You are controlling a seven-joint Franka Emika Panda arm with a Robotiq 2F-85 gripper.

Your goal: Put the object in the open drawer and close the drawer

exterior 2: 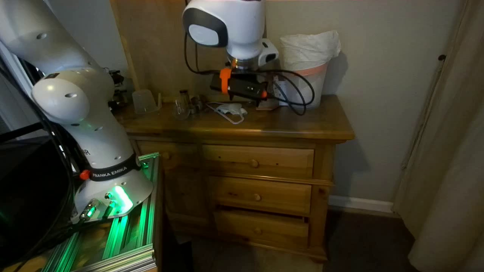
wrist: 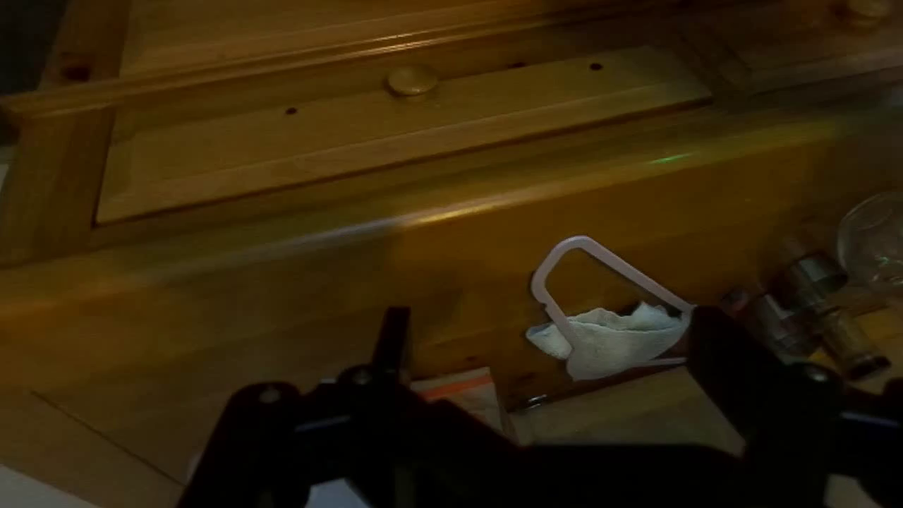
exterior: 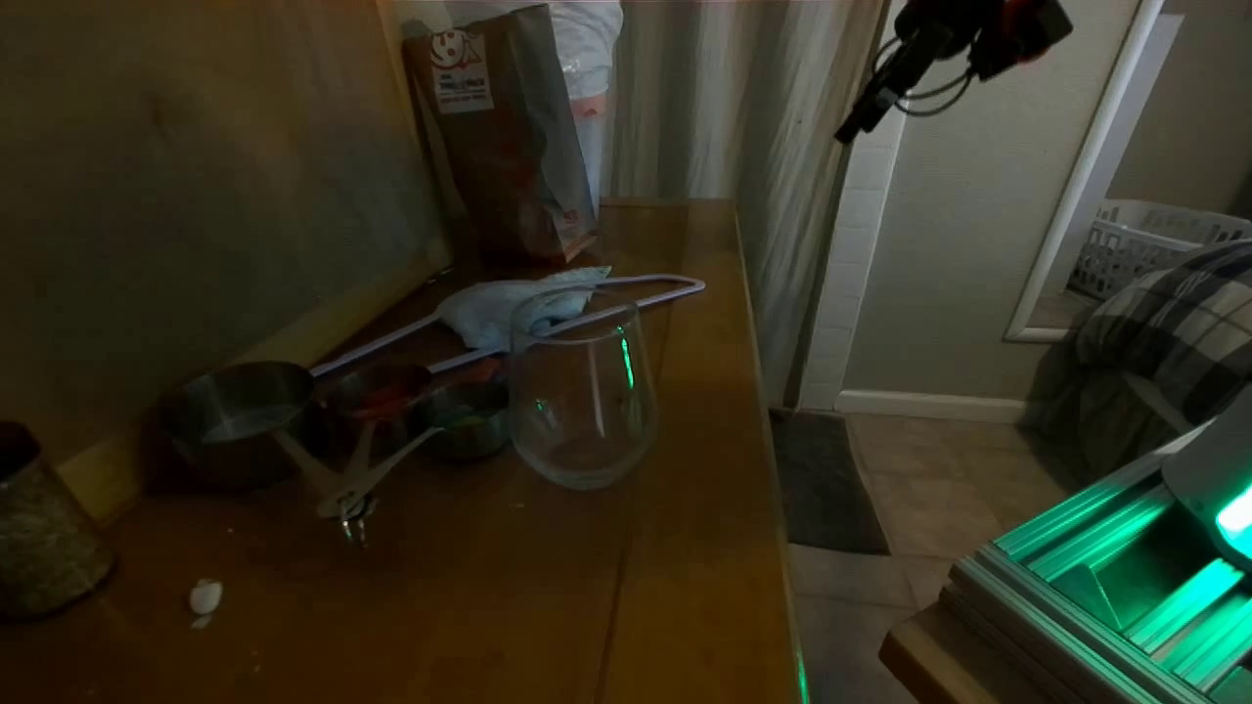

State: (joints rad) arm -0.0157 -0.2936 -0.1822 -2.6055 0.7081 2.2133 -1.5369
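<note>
The drawer [exterior 2: 261, 228] is the bottom one of the wooden dresser in an exterior view; a dark gap shows above its front, so it stands partly open. A small cylindrical jar with a darker top [exterior: 49, 543] stands on the dresser top; it also shows in the wrist view [wrist: 850, 342]. It resembles the object, but the light is too dim to be sure of its colour. My gripper [wrist: 551, 312] is open and empty, its fingers wide apart. It hangs above the dresser top, well apart from the jar and the drawer; it shows in both exterior views [exterior: 851, 132] [exterior 2: 245, 100].
A clear drinking glass, metal measuring cups [exterior: 240, 430] and a hanger with a pale cloth [wrist: 621, 342] lie on the dresser top. A brown paper bag [exterior: 509, 147] and a lined bin [exterior 2: 317, 83] stand at one end. Other drawers [exterior 2: 261, 162] look shut.
</note>
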